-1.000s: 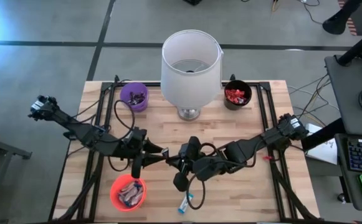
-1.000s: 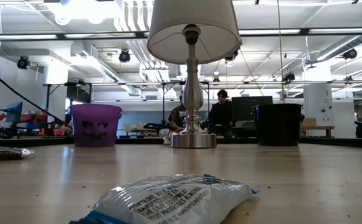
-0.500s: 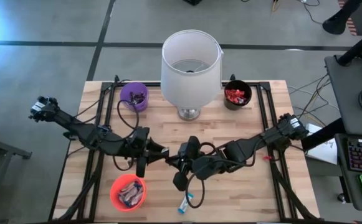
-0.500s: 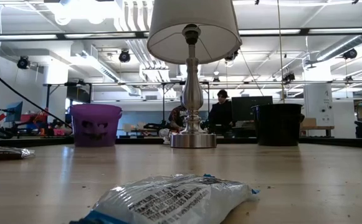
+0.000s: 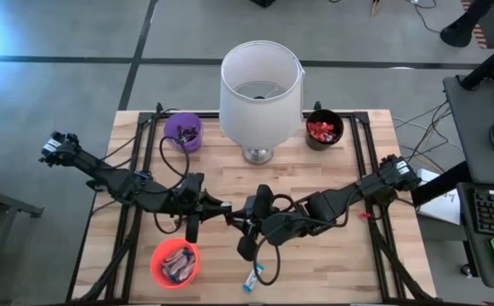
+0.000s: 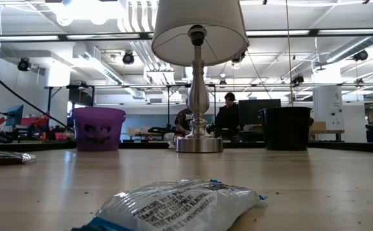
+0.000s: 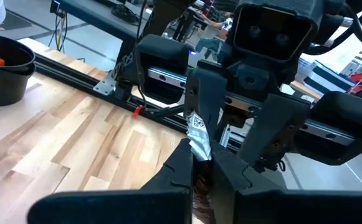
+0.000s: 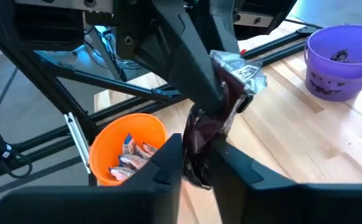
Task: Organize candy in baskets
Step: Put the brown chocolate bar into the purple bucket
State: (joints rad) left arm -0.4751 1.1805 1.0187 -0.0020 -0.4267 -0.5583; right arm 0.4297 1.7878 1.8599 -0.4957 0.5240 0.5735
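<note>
The two arms met over the middle of the wooden table (image 5: 315,170), in front of the lamp (image 5: 259,89). Between them hung one dark brown candy bar (image 8: 221,109) with a silver crimped end. The left gripper (image 5: 228,210) had its fingers pressed together on one end of this bar; in the left wrist view the silver end stood up just above the closed fingertips (image 7: 190,163). The right gripper (image 5: 245,212) was at the other end of the same bar, its fingers (image 8: 168,163) close on both sides of the wrapper, but I could not tell if they really clamped it or stood a little apart.

The orange basket (image 5: 175,262) was at the near left of the table with blue-and-white bars inside. The purple basket (image 5: 183,132) stood at the far left, beside the lamp, and the black basket (image 5: 324,129) with red candy stood at the far right. One blue-and-white bar (image 5: 252,279) lay loose near the front edge, and it filled the foreground of the low view.
</note>
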